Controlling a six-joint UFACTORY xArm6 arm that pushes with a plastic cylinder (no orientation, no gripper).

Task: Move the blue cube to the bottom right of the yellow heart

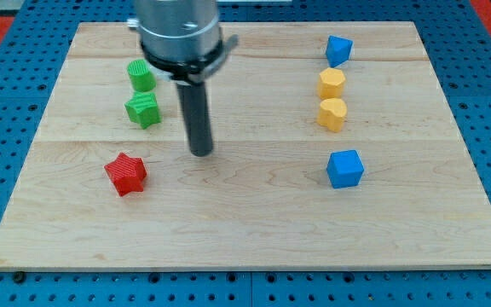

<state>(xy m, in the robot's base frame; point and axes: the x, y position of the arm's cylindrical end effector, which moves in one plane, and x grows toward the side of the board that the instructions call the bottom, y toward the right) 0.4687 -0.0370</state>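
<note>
The blue cube (345,168) lies on the wooden board at the view's right, below the yellow heart (332,113). The cube sits slightly to the right of the heart, apart from it. My tip (201,153) rests on the board at centre left, far to the left of the cube and the heart. It touches no block. The nearest blocks to it are the red star (126,173) at its lower left and a green block (143,109) at its upper left.
A yellow hexagonal block (332,83) sits just above the heart, and a second blue block (338,49) lies near the board's top edge. A green cylinder (141,75) stands at the upper left. The board (254,230) rests on a blue perforated table.
</note>
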